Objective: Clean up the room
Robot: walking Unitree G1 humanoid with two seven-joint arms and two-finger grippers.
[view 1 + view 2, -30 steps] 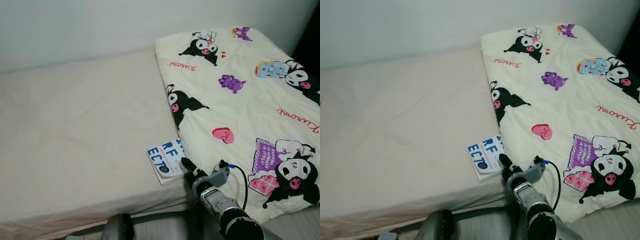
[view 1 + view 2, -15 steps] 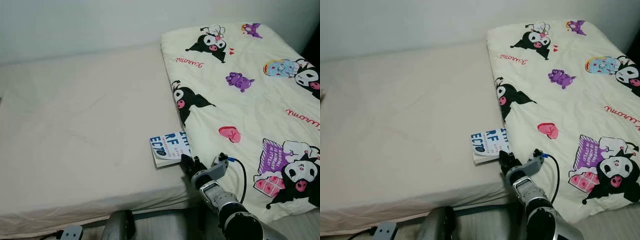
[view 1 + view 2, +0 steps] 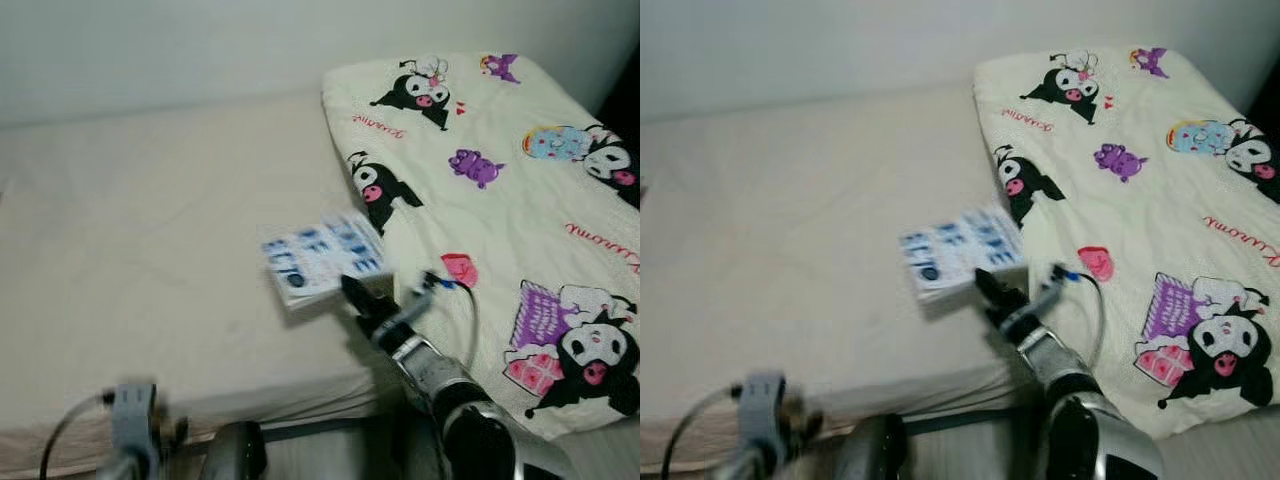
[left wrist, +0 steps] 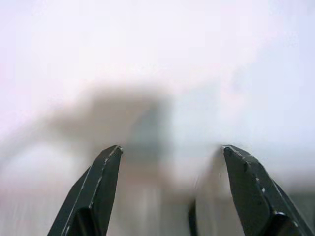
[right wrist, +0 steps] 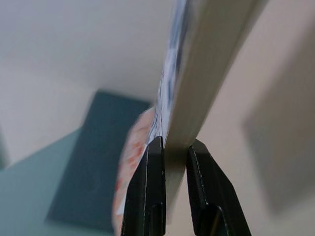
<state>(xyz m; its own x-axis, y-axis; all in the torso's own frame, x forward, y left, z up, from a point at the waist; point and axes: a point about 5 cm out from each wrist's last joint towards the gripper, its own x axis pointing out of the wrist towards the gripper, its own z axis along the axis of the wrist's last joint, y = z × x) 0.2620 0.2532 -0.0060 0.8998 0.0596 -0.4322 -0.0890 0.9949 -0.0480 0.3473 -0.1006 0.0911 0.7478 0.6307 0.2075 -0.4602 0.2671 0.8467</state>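
The right gripper point(image 3: 352, 296) is clamped on the near edge of a book point(image 3: 322, 256) (blue letters, blurred), holding it above the bed point(image 3: 150, 260), just left of the cartoon quilt point(image 3: 500, 200). The left gripper point(image 4: 167, 162) is spread wide at near left.

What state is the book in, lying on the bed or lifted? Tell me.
Lifted. The right gripper is shut on the book, pinching its edge in the right wrist view. The book looks raised above the mattress.

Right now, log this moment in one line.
right end effector: shut on book | book: lifted off bed | left end effector: open
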